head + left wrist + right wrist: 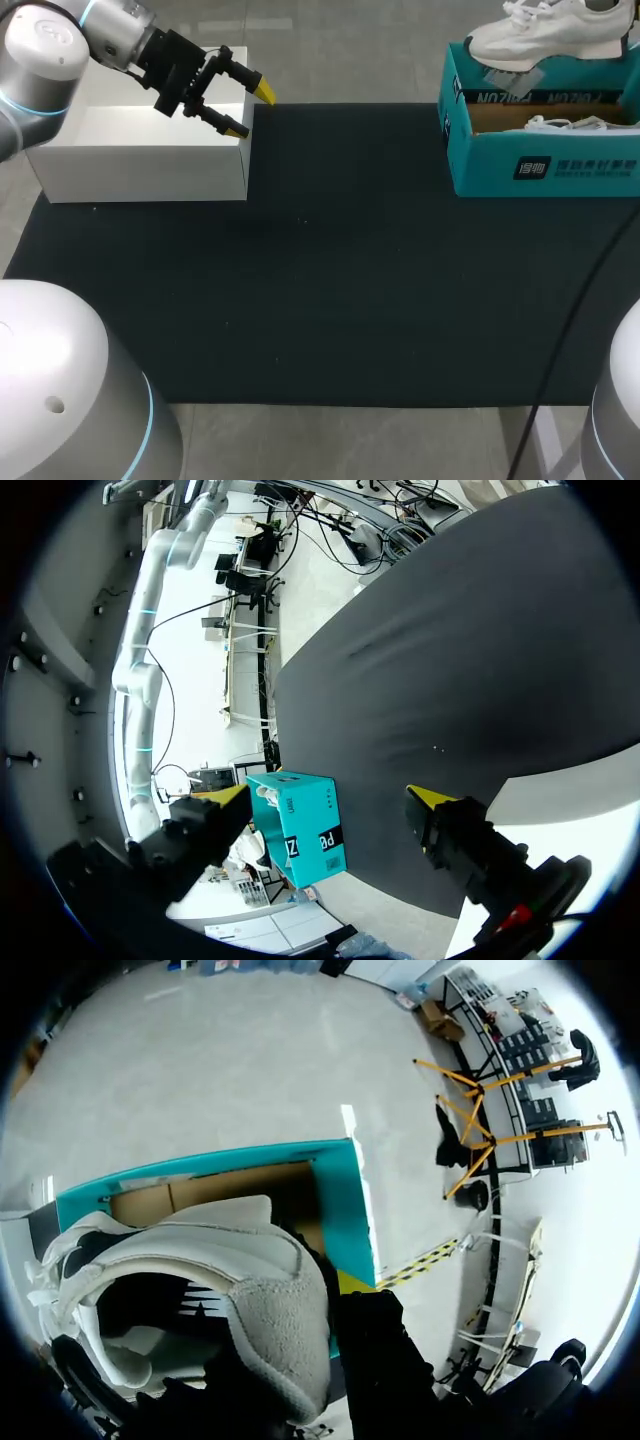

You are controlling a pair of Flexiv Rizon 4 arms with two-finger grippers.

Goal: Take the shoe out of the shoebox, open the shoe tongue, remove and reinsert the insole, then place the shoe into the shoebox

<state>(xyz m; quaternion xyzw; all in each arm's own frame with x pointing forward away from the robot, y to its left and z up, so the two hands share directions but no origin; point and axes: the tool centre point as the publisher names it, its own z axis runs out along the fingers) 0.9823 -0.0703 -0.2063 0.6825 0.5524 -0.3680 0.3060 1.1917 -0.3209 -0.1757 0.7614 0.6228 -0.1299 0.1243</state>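
Observation:
A white sneaker (545, 35) hangs above the open teal shoebox (545, 165) at the far right of the table. In the right wrist view my right gripper (290, 1345) is shut on the sneaker (260, 1290) at its grey heel collar, over the shoebox (345, 1200). One finger runs outside the heel; the other is hidden in the shoe. That gripper is outside the head view. A second white shoe (570, 123) lies in the box. My left gripper (250, 110) stands open and empty at the far left, over a white box's corner; in its own view the gripper (330, 795) points across at the shoebox (300, 825).
A white open box (140, 165) sits at the far left on the black mat (330, 280). A dark cable (575, 310) crosses the mat's right side.

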